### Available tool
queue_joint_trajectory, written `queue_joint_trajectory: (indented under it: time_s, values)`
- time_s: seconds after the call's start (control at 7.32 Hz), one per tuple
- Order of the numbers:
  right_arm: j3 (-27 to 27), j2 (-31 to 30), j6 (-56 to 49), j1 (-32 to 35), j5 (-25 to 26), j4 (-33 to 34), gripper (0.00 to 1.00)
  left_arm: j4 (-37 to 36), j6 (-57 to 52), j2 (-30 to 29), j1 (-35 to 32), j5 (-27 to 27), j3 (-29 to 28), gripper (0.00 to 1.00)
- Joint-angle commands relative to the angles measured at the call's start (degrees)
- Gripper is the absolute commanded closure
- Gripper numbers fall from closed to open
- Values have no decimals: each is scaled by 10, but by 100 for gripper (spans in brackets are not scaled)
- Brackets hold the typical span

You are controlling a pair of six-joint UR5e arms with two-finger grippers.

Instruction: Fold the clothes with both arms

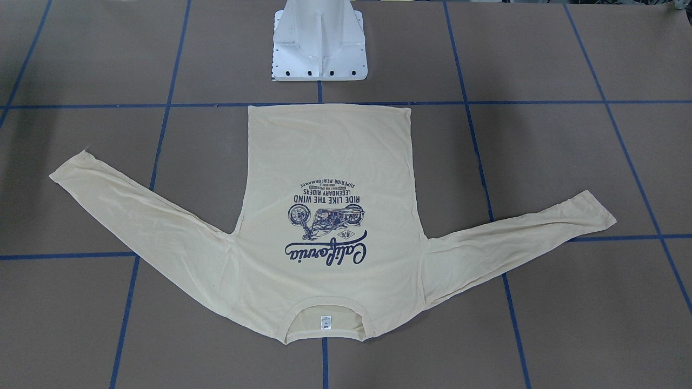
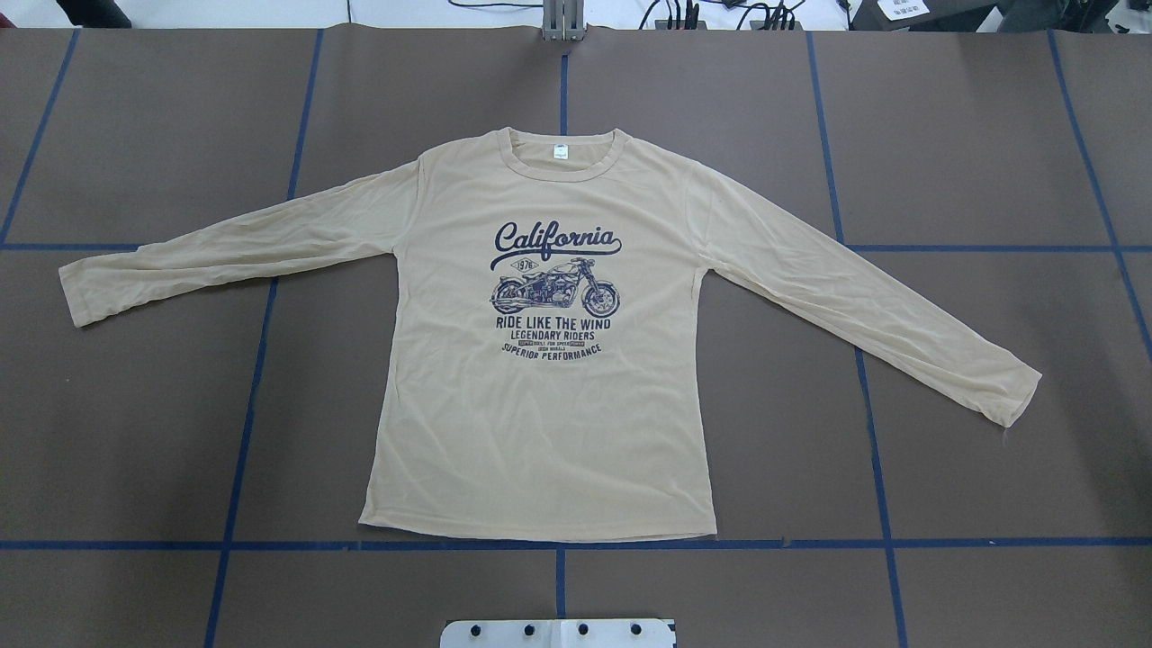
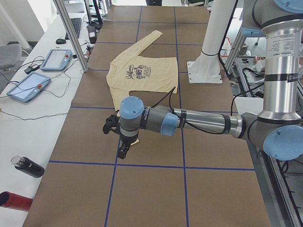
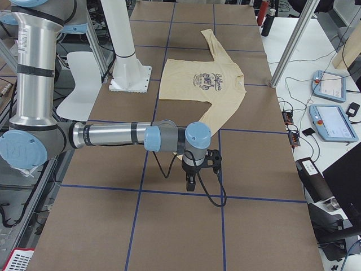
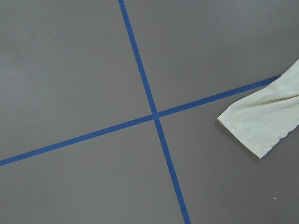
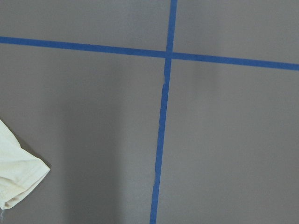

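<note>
Brown table (image 2: 135,405) gridded with blue tape lines (image 2: 558,544), and the shirt (image 2: 540,432) lies flat in the middle, print up. Its long axis runs straight out from the white pedestal (image 1: 319,48), with the hem (image 2: 540,533) nearest the robot and the collar (image 2: 560,166) pointing away. Both sleeves (image 2: 225,243) are spread wide to the sides and slant back a bit toward the robot. The left arm (image 3: 199,124) and right arm (image 4: 113,135) reach over the table ends, left gripper (image 3: 121,153) and right gripper (image 4: 190,183) each hanging near a cuff (image 5: 261,121). Can't tell if either set of jaws is apart or together.
</note>
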State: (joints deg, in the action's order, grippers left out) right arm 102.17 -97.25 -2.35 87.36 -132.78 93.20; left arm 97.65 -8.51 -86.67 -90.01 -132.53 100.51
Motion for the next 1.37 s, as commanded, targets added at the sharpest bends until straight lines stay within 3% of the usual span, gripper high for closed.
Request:
queue_joint_trajectory:
  time_s: [0.0, 0.27, 0.41, 0.68, 0.96, 1.23]
  values:
    - [0, 0, 4, 0, 1, -71, 0, 12, 4, -18, 0, 1, 13, 0]
    - [7, 0, 7, 0, 2, -203, 0, 33, 5, -45, -3, 0, 29, 0]
    - [2, 1, 26, 0, 4, -241, 0, 106, 4, -63, -3, 1, 19, 0]
    - [7, 21, 138, 0, -3, -250, 0, 173, 1, -66, -3, -2, -15, 0]
    - [10, 25, 141, 0, -23, -265, 0, 180, 31, -69, -3, -2, -20, 0]
    - [15, 22, 259, -45, -29, -329, 0, 207, 34, -61, -3, -1, -14, 0]
